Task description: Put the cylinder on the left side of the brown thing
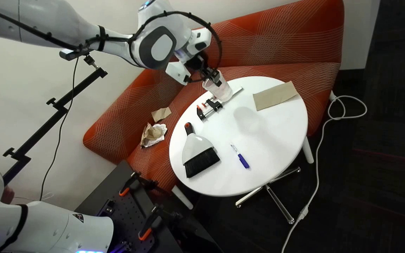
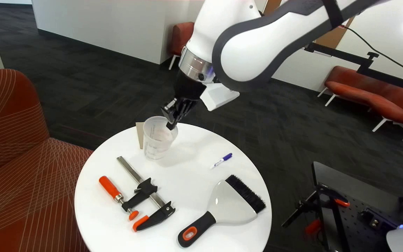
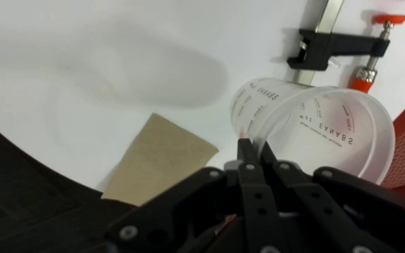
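Note:
The cylinder is a pale translucent cup [image 1: 223,92] with printed marks. My gripper [image 1: 214,79] is shut on the wall of the cup at its rim, one finger inside and one outside, as the wrist view shows [image 3: 255,146]. The cup hangs tilted above the white table, its shadow apart from it; it also shows in an exterior view [image 2: 154,148] and the wrist view [image 3: 329,119]. The brown thing is a flat tan rectangle [image 1: 274,95] near the table's edge. It lies left of the cup in the wrist view [image 3: 164,161] and is partly hidden behind the cup in an exterior view [image 2: 140,134].
A bar clamp [image 2: 146,190] with red parts lies on the table close to the cup. A dustpan with a black brush [image 1: 202,161] and a blue pen [image 1: 243,161] lie on the same round white table [image 1: 272,140]. A red couch [image 1: 276,38] curves behind it.

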You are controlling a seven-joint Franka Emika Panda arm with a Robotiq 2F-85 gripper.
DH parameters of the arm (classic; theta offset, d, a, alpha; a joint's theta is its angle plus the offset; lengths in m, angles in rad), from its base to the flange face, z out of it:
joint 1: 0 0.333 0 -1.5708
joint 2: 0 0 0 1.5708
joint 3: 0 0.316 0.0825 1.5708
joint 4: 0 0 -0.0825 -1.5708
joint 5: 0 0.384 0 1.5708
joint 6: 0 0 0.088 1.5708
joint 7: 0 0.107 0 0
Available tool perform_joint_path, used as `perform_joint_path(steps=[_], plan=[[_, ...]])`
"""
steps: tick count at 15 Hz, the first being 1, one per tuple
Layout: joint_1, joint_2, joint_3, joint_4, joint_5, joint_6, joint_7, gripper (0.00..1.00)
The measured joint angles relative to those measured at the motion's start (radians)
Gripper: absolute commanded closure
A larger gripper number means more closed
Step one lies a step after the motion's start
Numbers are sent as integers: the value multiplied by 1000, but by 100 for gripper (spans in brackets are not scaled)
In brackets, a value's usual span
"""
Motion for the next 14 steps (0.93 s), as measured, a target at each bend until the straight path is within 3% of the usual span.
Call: perform_joint_path(steps=[6,14], plan=[[23,92,-40,205,4,-21,91,99],[42,275,-68,452,4,-140,133,99]])
